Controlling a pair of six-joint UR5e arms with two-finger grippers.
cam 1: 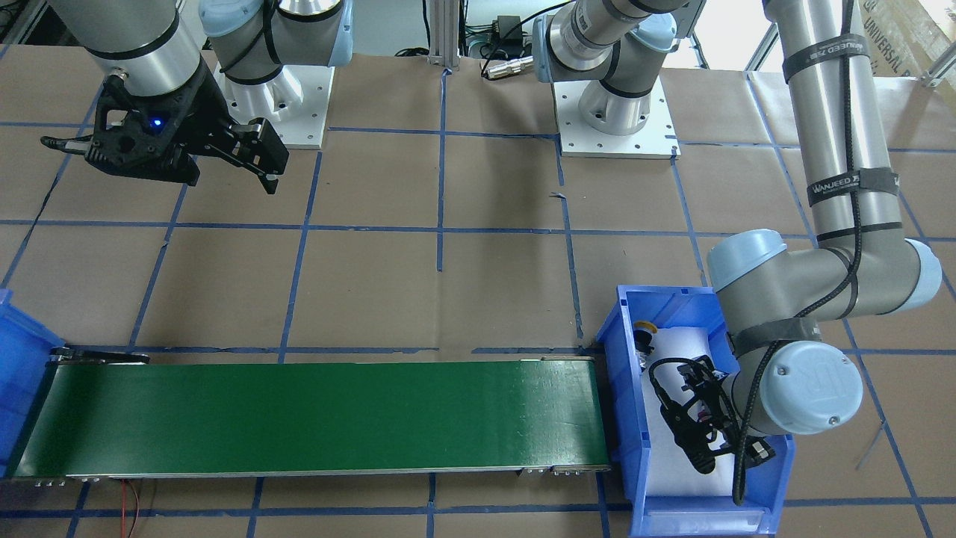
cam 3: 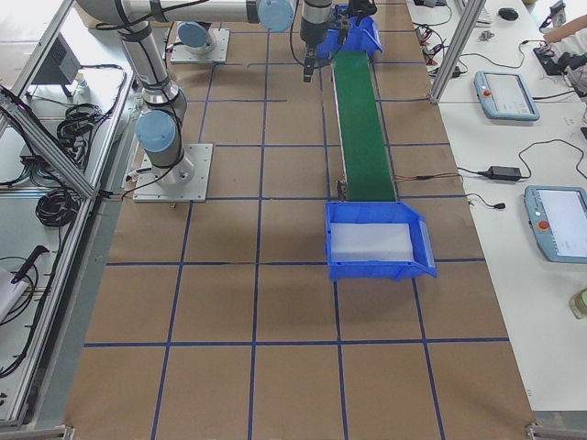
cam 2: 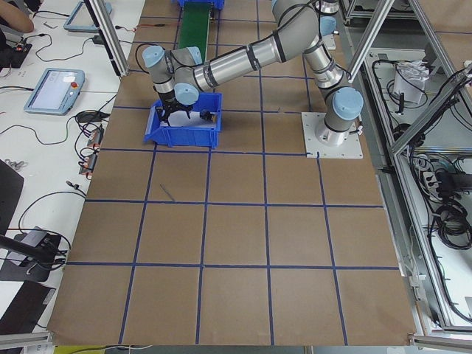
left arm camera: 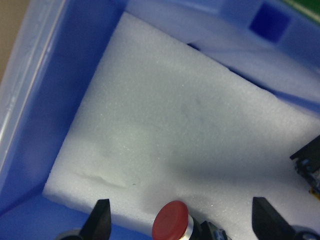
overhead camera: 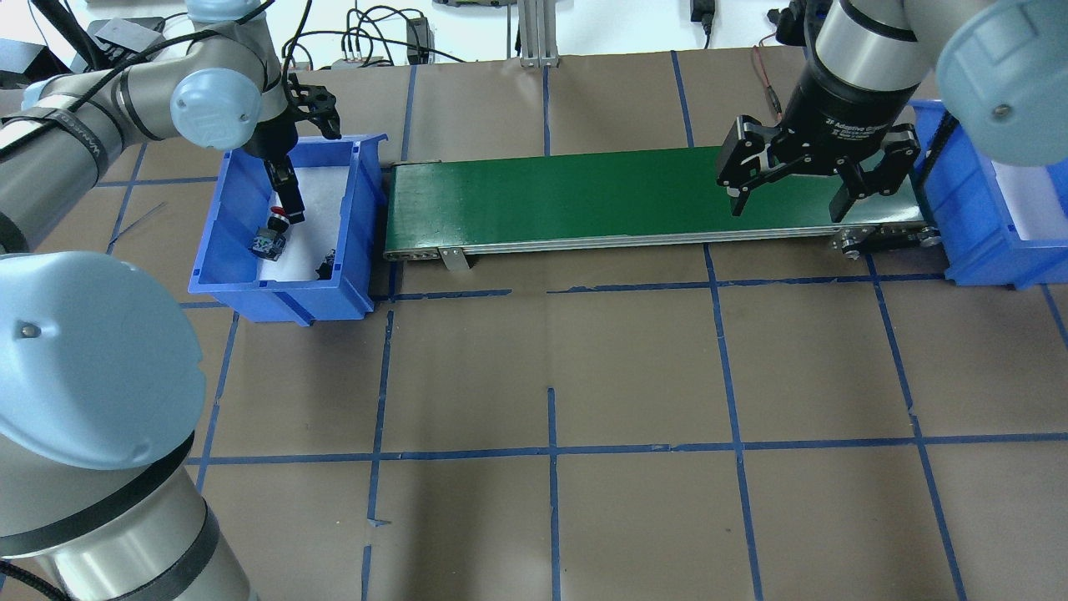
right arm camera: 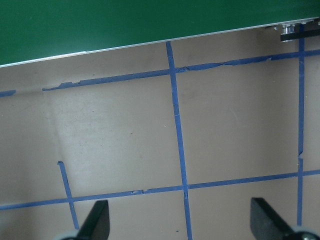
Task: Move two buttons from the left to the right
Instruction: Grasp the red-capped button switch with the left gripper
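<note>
The red-capped button (left arm camera: pixel 171 227) sits on the white foam in the left blue bin (overhead camera: pixel 213 242). It also shows in the overhead view (overhead camera: pixel 274 227). My left gripper (left arm camera: pixel 182 220) is open and low inside that bin, one finger on each side of the red cap, not closed on it. The yellow-capped button (cam 1: pixel 644 329) lies at the bin's robot-side end, apart from the gripper; it is a dark block in the overhead view (overhead camera: pixel 327 265). My right gripper (overhead camera: pixel 788 200) is open and empty, held above the table on the robot's side of the green conveyor belt (overhead camera: pixel 584 196).
The belt runs between the left bin and a second blue bin (overhead camera: pixel 976 217) with white foam at the right end. The table is brown paper with blue tape lines (right arm camera: pixel 177 135). Both arm bases (cam 1: pixel 616 119) stand on the robot's side.
</note>
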